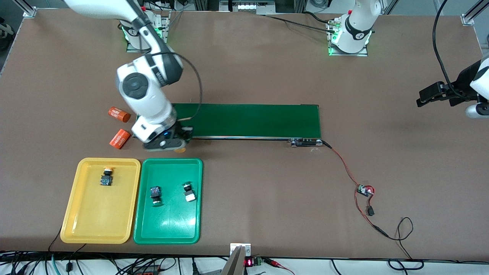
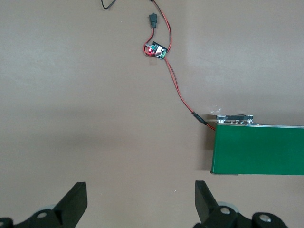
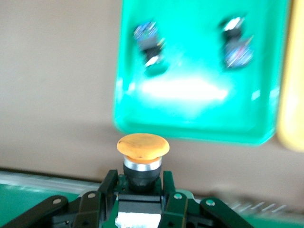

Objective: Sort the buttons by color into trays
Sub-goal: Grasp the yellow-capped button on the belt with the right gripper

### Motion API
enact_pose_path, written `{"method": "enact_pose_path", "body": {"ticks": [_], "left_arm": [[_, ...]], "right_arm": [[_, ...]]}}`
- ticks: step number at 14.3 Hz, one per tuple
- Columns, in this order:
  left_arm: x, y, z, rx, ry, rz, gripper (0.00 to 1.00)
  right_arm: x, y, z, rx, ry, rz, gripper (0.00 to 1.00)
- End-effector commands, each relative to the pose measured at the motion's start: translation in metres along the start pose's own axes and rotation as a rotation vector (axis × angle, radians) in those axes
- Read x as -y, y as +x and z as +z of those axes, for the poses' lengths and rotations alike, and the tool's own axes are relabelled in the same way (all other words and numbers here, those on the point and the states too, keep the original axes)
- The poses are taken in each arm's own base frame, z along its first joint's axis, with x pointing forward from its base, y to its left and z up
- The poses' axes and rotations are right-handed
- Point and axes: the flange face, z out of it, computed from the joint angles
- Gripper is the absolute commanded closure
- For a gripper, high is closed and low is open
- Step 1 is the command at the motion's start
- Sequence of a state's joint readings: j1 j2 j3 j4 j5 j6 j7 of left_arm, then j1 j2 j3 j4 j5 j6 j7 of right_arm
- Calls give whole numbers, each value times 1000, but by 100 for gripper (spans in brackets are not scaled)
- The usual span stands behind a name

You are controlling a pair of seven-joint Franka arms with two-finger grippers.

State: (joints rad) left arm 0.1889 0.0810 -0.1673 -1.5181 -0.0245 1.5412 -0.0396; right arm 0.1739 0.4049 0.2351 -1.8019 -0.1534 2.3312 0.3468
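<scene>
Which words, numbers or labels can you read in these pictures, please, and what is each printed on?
"4680": white print on the orange cylinder beside the conveyor belt.
Second orange cylinder: similar white print, too blurred to read.
Red display at the table's edge: too small to read.
Right arm's wrist lettering: unreadable.

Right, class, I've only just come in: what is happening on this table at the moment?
The right gripper is shut on a yellow-capped button at the end of the conveyor belt. One yellow button lies in the yellow tray, two buttons in the green tray. The left gripper waits, open, over bare table.
</scene>
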Motion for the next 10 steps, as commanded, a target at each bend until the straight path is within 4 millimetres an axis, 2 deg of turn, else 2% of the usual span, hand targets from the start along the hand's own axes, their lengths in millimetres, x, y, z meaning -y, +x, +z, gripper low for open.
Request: {"method": "enact_pose_path", "body": {"ticks": [1,3,4,6,8,10], "left_arm": [[10,-3,-3,-14,0,-3,0],[9,-2,-3,-15,0,0,0],[4,-2,-3,-17,0,8,0],[1,-1,-3,-26,-1,14,0],[2,-1,-3,-29,-1,12,0],[4,0,-3,-27,-1,9,0]], "right_arm": [[-79,34,14,-2,-44,-150,98],[-141,47,26,5,-49,-192,97],[-161,52,35,8,-48,-220,97],[-182,59,50,12,-44,-259,97],[-199,55,69,30,-41,-271,97],[-205,58,79,-10,-38,-260,96]]}}
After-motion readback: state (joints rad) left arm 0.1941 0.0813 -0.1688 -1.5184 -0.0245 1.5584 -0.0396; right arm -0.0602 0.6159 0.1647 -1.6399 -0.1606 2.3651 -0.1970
